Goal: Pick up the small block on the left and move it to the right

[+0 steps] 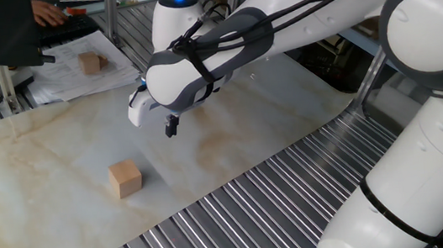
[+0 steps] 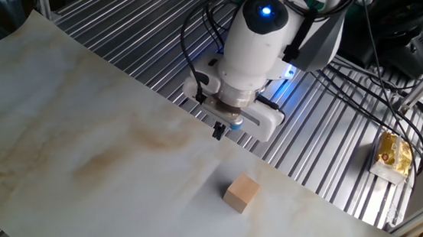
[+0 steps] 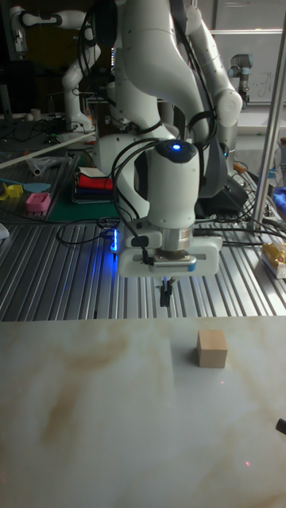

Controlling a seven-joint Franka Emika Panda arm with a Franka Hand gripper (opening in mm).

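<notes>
Here the gripper (image 1: 172, 128), fingers pressed together and empty, was seen above the marbled table (image 1: 56, 153) at upper centre, apart from the small block (image 1: 125, 178) at lower left; opening and descent onto it were judged next.

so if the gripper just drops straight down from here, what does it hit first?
Most likely the bare marbled sheet. The gripper points down with fingers together, and the small block sits off to one side, apparently out of that line.

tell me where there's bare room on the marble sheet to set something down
Most of the marble sheet is bare, especially the wide stretch away from the block. The only crowded spot is between that block and the end effector hovering near the sheet's edge.
</notes>
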